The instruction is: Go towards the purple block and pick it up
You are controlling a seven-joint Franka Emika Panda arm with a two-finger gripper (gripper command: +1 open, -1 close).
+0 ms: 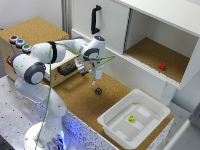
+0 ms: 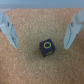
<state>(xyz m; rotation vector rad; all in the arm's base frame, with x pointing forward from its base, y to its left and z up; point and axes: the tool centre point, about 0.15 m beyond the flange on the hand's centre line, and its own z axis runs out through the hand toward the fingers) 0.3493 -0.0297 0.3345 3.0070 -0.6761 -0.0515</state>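
Observation:
The purple block point(image 1: 98, 91) is a tiny dark cube lying on the cork surface, in front of the white cabinet. My gripper point(image 1: 95, 80) hangs a little above it and slightly toward the exterior view's left. In the wrist view the block point(image 2: 47, 47) shows a yellow ring on its top face and sits on the cork between my two pale blue fingers point(image 2: 8, 30), nearer the other finger point(image 2: 71, 31). The jaws stand wide apart with nothing held; the block is not touched.
A white tray point(image 1: 118, 131) with a small yellow block point(image 1: 131, 118) stands toward the exterior view's right front. A small red block point(image 1: 162, 66) lies in the open cabinet compartment. A wooden box with coloured buttons point(image 1: 19, 43) stands behind the arm.

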